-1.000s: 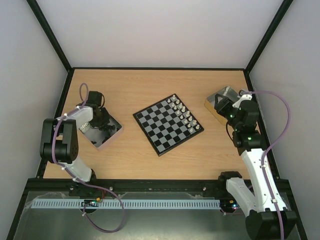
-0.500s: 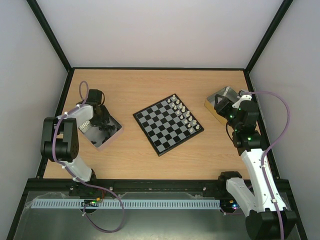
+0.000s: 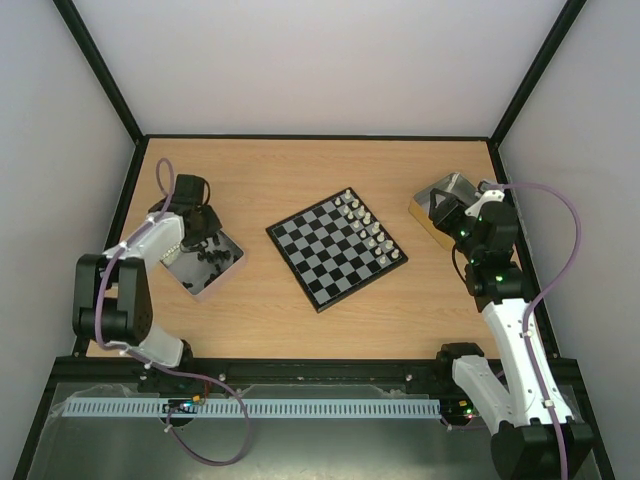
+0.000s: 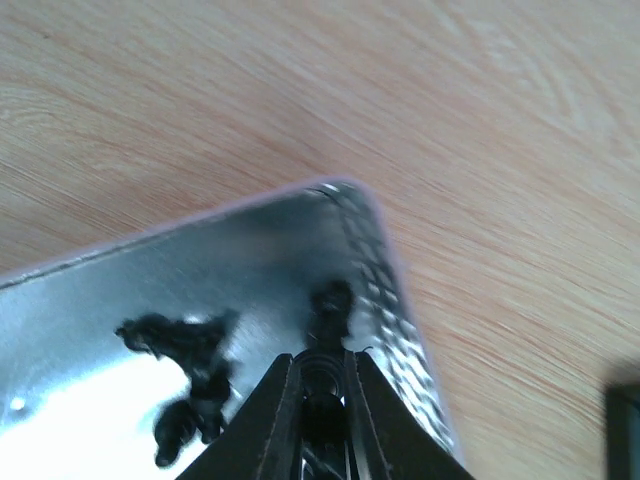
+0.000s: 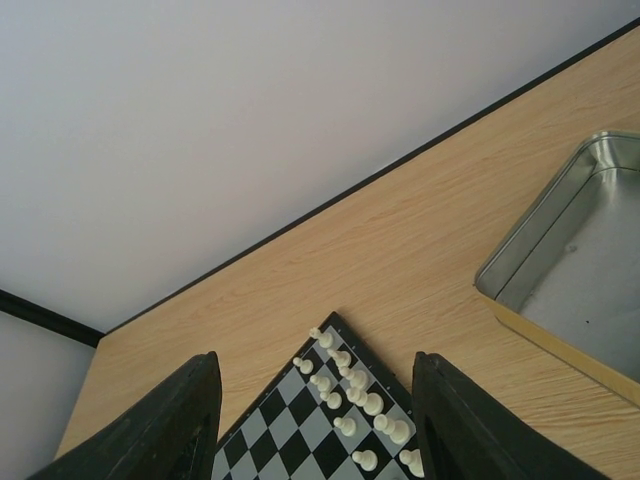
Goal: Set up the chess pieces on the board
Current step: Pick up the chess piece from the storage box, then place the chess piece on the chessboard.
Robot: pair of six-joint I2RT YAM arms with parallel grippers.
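Here, black chess piece (image 4: 331, 303) pinched, white ones (image 3: 366, 226) ranked

No text, label, brand, number or sign can be read anywhere.

a pale wooden table top (image 3: 300, 330) fills the middle. plain white walls close it in: a back wall (image 3: 320, 60) on the far side, a left wall (image 3: 50, 170) and a right wall (image 3: 590, 150). black frame bars (image 3: 100, 70) run along the wall joins. at the near edge lies a black rail (image 3: 320, 368), then a slotted pale grey strip (image 3: 300, 408). the light is soft and even, with faint shadows.
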